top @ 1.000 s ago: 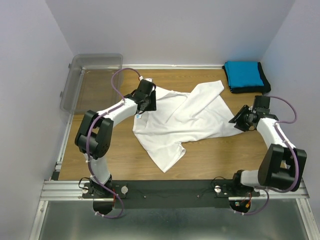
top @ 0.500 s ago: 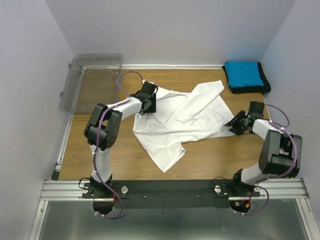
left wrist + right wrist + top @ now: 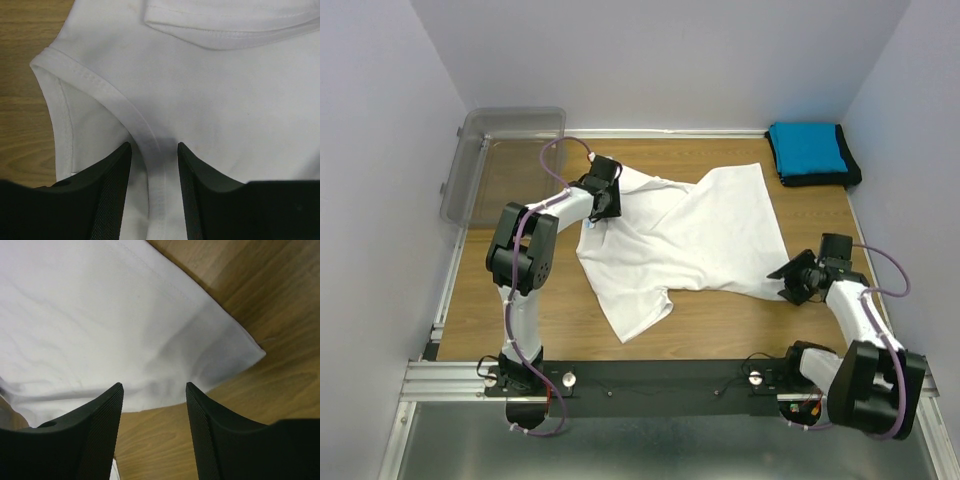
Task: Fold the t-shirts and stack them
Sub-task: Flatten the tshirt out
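Note:
The white t-shirt (image 3: 690, 240) lies spread on the wooden table, one sleeve pointing to the near left. My left gripper (image 3: 602, 207) is at its collar. In the left wrist view the collar band (image 3: 100, 85) runs up between the narrowly set fingers of the gripper (image 3: 152, 147), loose. My right gripper (image 3: 787, 285) is at the shirt's near right hem. In the right wrist view its jaws (image 3: 154, 387) stand apart, with the hem edge of the shirt (image 3: 100, 315) just at the tips and bare wood between them. A folded bright blue shirt (image 3: 807, 147) lies on a black one (image 3: 850, 177) at the back right.
A clear plastic bin (image 3: 510, 140) stands at the back left corner, partly off the table. Grey walls close in the left, back and right. The metal rail with the arm bases (image 3: 660, 378) runs along the near edge.
The right gripper moved toward the near edge and drew the hem with it. The left gripper shifted back and left with the collar. The shirt is stretched out flatter, its folded flap opened.

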Robot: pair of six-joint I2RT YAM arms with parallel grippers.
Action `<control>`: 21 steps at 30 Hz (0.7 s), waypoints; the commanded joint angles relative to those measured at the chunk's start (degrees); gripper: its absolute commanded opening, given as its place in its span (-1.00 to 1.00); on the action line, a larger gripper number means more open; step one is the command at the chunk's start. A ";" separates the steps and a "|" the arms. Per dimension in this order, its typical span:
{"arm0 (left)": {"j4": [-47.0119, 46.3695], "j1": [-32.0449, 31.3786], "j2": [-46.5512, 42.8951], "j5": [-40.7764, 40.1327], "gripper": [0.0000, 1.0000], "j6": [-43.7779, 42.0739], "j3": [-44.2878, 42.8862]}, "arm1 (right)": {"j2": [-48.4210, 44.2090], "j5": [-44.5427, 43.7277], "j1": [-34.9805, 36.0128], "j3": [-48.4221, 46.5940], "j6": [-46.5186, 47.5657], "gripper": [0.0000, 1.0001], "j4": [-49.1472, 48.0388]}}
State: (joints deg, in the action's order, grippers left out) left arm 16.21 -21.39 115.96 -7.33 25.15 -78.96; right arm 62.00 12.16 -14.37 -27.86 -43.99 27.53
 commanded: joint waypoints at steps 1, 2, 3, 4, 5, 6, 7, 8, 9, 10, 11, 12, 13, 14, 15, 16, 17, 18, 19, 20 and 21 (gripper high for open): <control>3.83 1.08 2.43 -1.72 0.03 1.48 -0.23 | -5.91 -3.03 -0.48 -2.11 -2.59 0.24 10.51; 3.75 1.26 2.34 -1.55 0.05 1.57 -0.32 | -6.88 -2.24 -0.48 -2.64 -1.12 0.25 10.70; 3.74 1.26 2.08 -1.63 0.07 1.66 -0.75 | -7.59 -1.88 -0.40 -3.16 -0.32 0.29 10.88; 3.83 1.26 1.99 -1.46 0.12 1.66 -1.02 | -8.29 -1.62 -0.39 -3.78 0.56 0.31 11.05; 3.75 1.26 1.55 -1.02 0.14 1.92 -1.20 | -9.08 0.21 -0.31 -4.22 3.53 0.32 10.71; 3.57 1.09 0.33 0.03 0.16 2.10 -1.20 | -8.91 1.71 -0.22 -5.96 5.21 0.33 10.36; 3.05 0.65 -0.55 0.30 0.21 2.19 -1.20 | -8.22 3.20 0.22 -6.85 6.71 0.34 9.83; 3.13 0.21 -2.48 0.39 0.24 2.10 -1.37 | -7.16 7.31 2.22 -8.25 9.77 0.34 8.69; 3.13 -0.23 -3.63 0.22 0.26 2.01 -1.46 | -6.72 8.39 3.81 -8.96 10.49 0.34 8.68; 3.30 -1.28 -4.86 0.13 0.29 2.10 -1.46 | -6.63 8.58 8.78 -9.49 10.76 0.33 7.12; 3.57 -1.90 -6.09 -0.05 0.30 2.10 -1.55 | -6.80 7.80 12.05 -10.02 10.68 0.33 5.97; 4.00 -2.43 -8.80 -0.57 0.32 2.19 -1.55 | -6.71 6.66 15.48 -10.46 10.24 0.33 4.74; 4.53 -2.87 -10.39 -0.93 0.32 2.54 -1.72 | -6.45 5.69 19.08 -11.33 9.80 0.32 2.29; 5.06 -3.74 -13.71 -1.97 0.32 2.89 -1.81 | -4.62 4.29 25.47 -11.86 9.62 0.30 1.14; 6.02 -4.18 -15.49 -2.77 0.32 3.15 -1.81 | -3.47 3.14 28.49 -12.65 9.62 0.20 0.43; 6.20 -4.80 -17.42 -4.43 0.32 3.85 -1.55 | -0.24 0.69 34.35 -14.23 10.84 0.12 -0.71; 6.55 -4.80 -19.44 -4.44 0.32 4.12 -1.38 | -0.21 -0.72 37.45 -15.20 10.85 0.04 -1.24; 6.82 -4.98 -21.37 -5.92 0.32 4.38 -1.03 | 1.36 -2.22 40.27 -16.17 11.98 -0.03 -1.77; 7.52 -4.89 -25.05 -6.72 0.32 4.65 -0.24 | 5.03 -3.10 43.34 -17.13 12.52 -0.11 -3.43; 7.96 -4.98 -26.91 -7.86 0.32 4.74 0.20 | 6.89 -4.68 48.60 -18.10 12.96 -0.12 -4.32; 9.18 -4.98 -30.15 -9.96 0.32 4.65 1.17 | 11.09 -5.21 51.08 -19.94 13.66 -0.13 -6.24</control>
State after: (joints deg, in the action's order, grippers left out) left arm 22.41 -26.76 94.48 -10.07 28.27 -79.37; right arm 65.65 12.49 28.32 -43.79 -33.74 26.89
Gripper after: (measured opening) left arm 0.658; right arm 0.446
